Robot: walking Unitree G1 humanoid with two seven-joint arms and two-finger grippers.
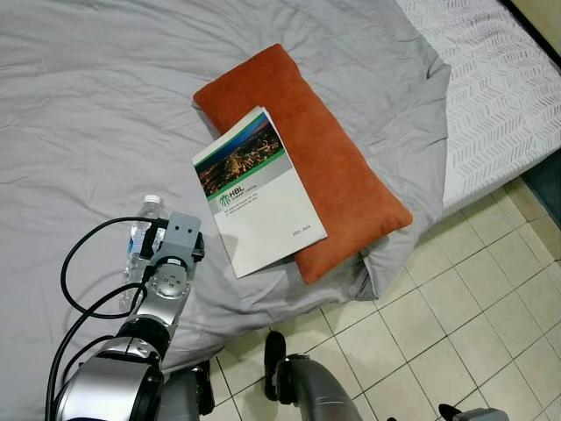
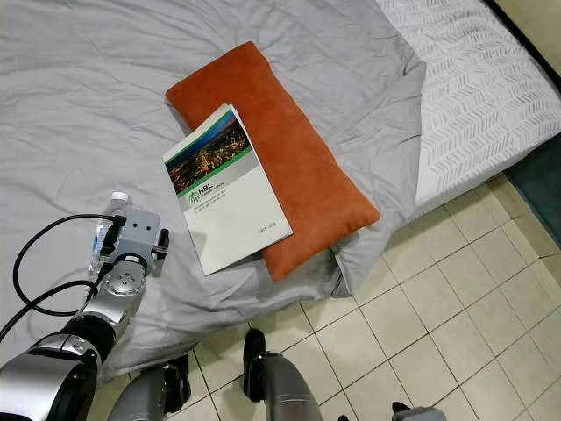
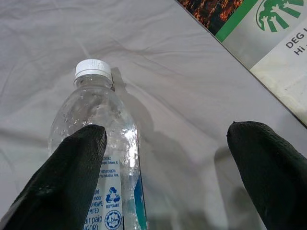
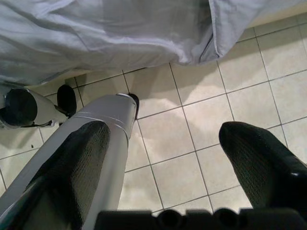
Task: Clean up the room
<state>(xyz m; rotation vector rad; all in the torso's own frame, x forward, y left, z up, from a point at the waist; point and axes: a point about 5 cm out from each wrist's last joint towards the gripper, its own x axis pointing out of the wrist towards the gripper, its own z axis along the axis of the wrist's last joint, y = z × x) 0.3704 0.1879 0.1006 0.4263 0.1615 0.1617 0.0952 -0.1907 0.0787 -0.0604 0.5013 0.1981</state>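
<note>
A clear plastic water bottle (image 1: 138, 243) with a white cap lies on the grey bed sheet (image 1: 79, 114) near the bed's front edge. My left arm (image 1: 166, 285) reaches over the sheet just right of it. In the left wrist view my left gripper (image 3: 168, 132) is open, low over the sheet. The bottle (image 3: 98, 103) lies under one of its fingers (image 3: 72, 177), not between the two. My right gripper (image 4: 160, 134) hangs open over the tiled floor beside my own leg (image 4: 91, 143).
A white booklet (image 1: 256, 195) with a city photo rests partly on an orange pillow (image 1: 337, 167), right of the bottle. A white patterned mattress (image 1: 495, 88) shows at the far right. Beige floor tiles (image 1: 456, 333) run along the bed's edge, where the sheet hangs down.
</note>
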